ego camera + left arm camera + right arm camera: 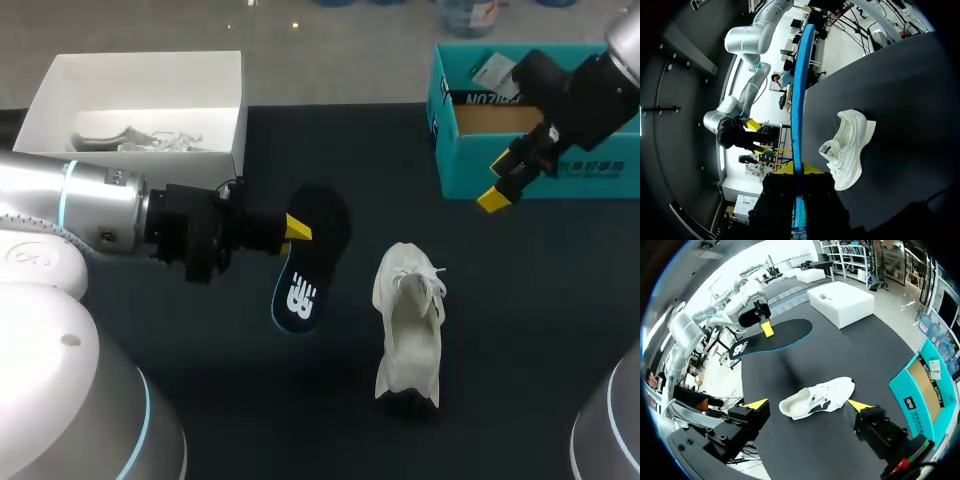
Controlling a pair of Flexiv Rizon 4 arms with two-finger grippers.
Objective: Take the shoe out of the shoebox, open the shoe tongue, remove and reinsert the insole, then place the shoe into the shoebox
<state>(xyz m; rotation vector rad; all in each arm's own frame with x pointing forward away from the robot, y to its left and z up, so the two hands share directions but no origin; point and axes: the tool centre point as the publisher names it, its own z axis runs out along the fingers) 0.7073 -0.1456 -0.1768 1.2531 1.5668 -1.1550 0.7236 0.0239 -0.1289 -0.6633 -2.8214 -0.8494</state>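
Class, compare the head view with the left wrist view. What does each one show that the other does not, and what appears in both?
Only the head view shows the white box and the teal shoebox, and it shows the flat black face of the insole. Only the left wrist view shows the insole edge-on, its blue rim clamped between the yellow tips of the left gripper. Both show the white shoe on the table, the held insole, and the open right gripper.
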